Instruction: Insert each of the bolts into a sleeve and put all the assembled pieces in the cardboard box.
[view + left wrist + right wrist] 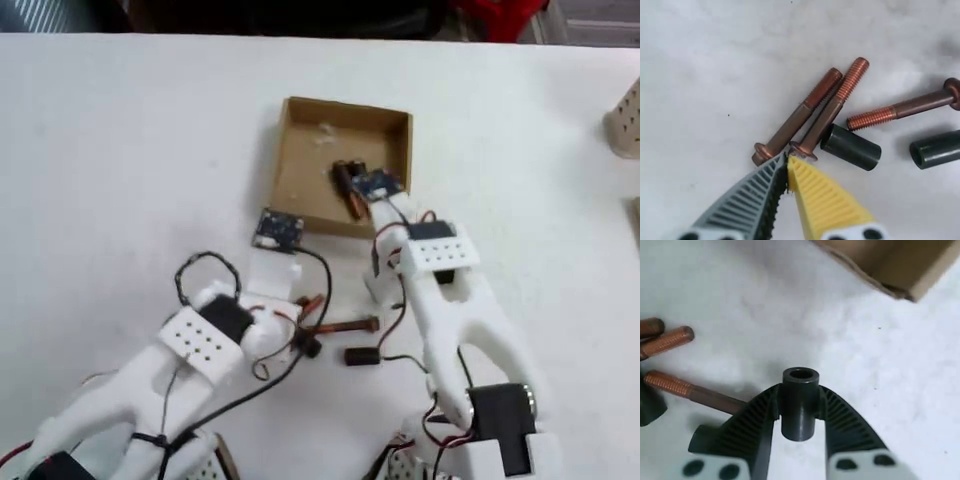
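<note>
1. The cardboard box is our landmark. Two assembled pieces already lie inside it.
2. The right gripper sits just outside the box's near wall. Its dark jaws are partly closed, clamping a black sleeve by its sides.
3. The left gripper is farther from the box. Its fingers are all but together, tips at the heads of two bolts. We see nothing clearly between them.
4. We judge the next step to be fetching a bolt. We should open wide, grip the shank near the head, leave the threads free, and avoid dragging its neighbour along.
5. The two bolts lie flat and side by side, threaded ends pointing away from the left fingertips.
6. The held sleeve seems to stand roughly upright with its bore mouth open upward, so we should line the bolt up with that axis before pushing.
</note>
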`<state>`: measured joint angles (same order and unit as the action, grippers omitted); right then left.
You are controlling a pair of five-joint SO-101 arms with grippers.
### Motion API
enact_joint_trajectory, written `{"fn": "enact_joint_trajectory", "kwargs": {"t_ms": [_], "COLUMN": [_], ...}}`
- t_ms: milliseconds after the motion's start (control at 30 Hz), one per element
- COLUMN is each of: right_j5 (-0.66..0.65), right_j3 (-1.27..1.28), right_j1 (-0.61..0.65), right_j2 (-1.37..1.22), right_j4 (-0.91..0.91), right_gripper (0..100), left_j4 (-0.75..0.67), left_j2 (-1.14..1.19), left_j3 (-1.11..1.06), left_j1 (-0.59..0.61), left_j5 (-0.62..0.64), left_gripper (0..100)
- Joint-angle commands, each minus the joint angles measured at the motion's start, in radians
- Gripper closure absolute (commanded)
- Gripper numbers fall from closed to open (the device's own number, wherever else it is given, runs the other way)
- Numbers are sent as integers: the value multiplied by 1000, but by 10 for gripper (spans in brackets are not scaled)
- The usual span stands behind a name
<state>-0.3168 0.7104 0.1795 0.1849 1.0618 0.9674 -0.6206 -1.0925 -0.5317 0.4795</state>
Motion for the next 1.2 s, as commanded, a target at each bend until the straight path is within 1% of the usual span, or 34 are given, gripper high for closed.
{"fn": "enact_joint_trajectory", "kwargs": {"t_ms": [0, 333, 433, 600, 667, 833, 1000, 1100, 1167], "right_j5": [28, 28, 28, 28, 28, 28, 28, 28, 28], "right_j3": [-51, -49, -49, -61, -80, -109, -114, -114, -114], "right_j1": [-30, -25, -25, -25, -28, -31, -31, -31, -31], "right_j2": [42, 41, 41, 13, -12, -50, -53, -53, -50], "right_j4": [-12, -12, -12, -10, -5, 12, 15, 15, 15], "right_gripper": [981, 981, 981, 981, 981, 981, 981, 981, 981], "left_j4": [-68, -84, -118, -124, -126, -137, -219, -275, -324], "left_j2": [4, 24, 102, 272, 308, 306, 311, 312, 312], "left_j3": [-17, -28, -26, 40, 57, 57, 55, 57, 57], "left_j1": [-18, -12, -12, 1, 16, 82, 205, 246, 268], "left_j5": [9, 5, 5, 9, 9, 9, 20, 98, 129], "left_gripper": [976, 976, 976, 976, 976, 976, 976, 976, 976]}}
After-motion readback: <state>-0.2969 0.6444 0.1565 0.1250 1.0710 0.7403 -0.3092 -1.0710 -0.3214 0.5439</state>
